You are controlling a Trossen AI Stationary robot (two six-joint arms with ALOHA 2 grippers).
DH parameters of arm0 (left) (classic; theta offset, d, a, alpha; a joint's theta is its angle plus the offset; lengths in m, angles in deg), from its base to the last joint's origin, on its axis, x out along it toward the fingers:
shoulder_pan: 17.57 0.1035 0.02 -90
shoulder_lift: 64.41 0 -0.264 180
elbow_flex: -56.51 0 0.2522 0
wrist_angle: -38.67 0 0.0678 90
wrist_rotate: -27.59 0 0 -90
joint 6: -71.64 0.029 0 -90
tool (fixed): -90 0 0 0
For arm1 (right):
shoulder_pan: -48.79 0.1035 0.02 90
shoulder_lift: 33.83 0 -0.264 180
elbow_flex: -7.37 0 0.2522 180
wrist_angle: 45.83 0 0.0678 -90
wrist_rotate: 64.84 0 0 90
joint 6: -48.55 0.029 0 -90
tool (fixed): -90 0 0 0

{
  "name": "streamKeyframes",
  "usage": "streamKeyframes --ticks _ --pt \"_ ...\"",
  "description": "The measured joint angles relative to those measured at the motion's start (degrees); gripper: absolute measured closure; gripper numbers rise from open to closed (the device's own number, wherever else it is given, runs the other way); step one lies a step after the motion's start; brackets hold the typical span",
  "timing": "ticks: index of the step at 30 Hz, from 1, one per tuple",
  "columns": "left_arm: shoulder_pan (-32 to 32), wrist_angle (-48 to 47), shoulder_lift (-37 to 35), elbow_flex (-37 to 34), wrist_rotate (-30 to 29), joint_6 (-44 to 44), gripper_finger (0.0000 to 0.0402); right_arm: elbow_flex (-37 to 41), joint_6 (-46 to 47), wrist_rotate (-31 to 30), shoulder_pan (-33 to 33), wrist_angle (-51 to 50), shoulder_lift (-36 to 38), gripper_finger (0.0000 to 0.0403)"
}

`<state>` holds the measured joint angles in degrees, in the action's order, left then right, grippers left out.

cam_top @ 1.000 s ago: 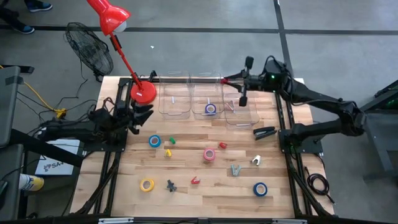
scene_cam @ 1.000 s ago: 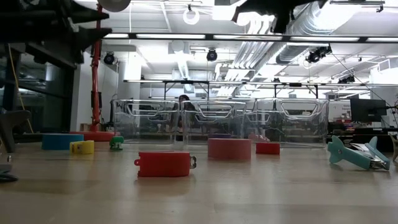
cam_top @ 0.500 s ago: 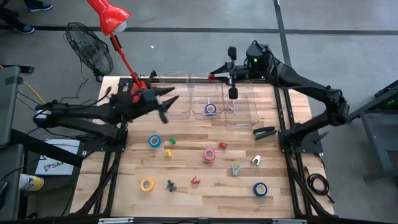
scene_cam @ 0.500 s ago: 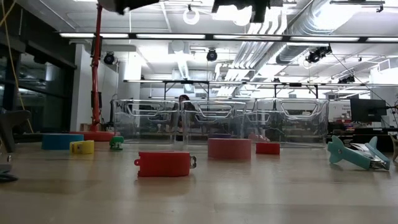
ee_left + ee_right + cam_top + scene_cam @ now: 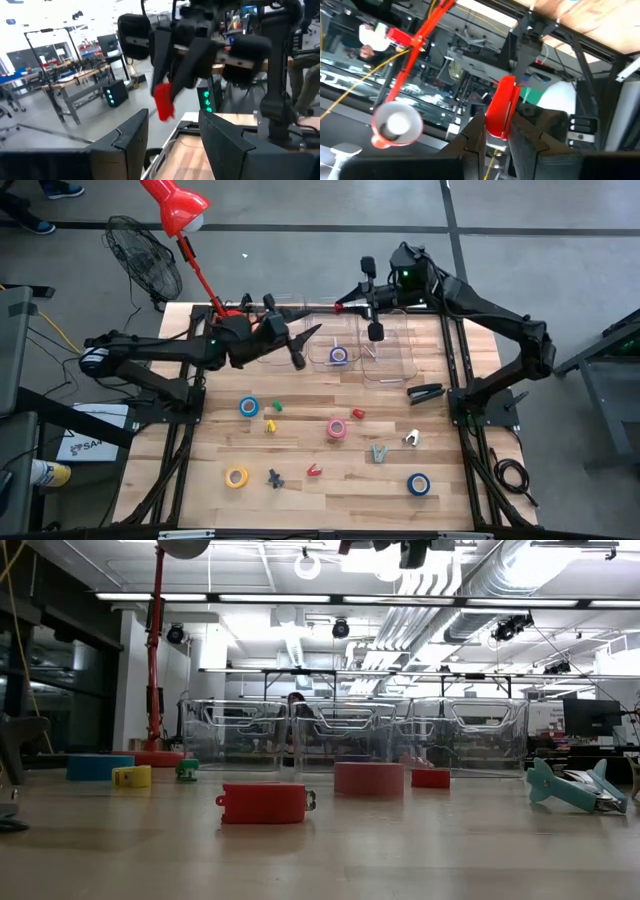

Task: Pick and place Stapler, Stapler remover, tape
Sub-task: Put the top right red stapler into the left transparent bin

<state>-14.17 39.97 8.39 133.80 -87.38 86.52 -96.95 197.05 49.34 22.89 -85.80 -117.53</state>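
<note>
Above the clear bins (image 5: 335,340) at the far edge of the table (image 5: 320,480), the right gripper (image 5: 347,303) is clamped on a small red object (image 5: 500,106) — by its look probably a staple remover — while the left gripper (image 5: 305,345) reaches in from the other side with its fingers (image 5: 125,137) spread apart and nothing between them. Both arms are crowded over the same bins, and that is the main risk: if the left arm swings further across while the right lowers its load, the two could knock together, or the red piece could be jarred loose and fall outside a bin. One purple tape roll (image 5: 339,355) already sits in a bin; on the open wood lie two blue rolls (image 5: 248,407), a pink roll (image 5: 337,428), a yellow roll (image 5: 236,476), the black stapler (image 5: 426,392) and several small removers. Hard to judge is which bin lies beneath the held piece — the transparent walls blur together from overhead. Across the table at board height, neither gripper shows clearly, only dark parts at the upper edge.
</note>
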Motion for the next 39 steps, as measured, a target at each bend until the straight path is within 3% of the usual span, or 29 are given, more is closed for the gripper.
streamKeyframes --ticks 12,39 --pt "0.0 -2.0 6.3 5.9 0.1 -1.8 0.0231 0.0 -0.3 0.0 2.5 0.3 -0.2 0.0348" --pt "0.0 -2.0 6.7 6.0 1.4 -9.4 0.0232 0.0 -0.1 0.9 5.1 3.5 -0.2 0.0348"
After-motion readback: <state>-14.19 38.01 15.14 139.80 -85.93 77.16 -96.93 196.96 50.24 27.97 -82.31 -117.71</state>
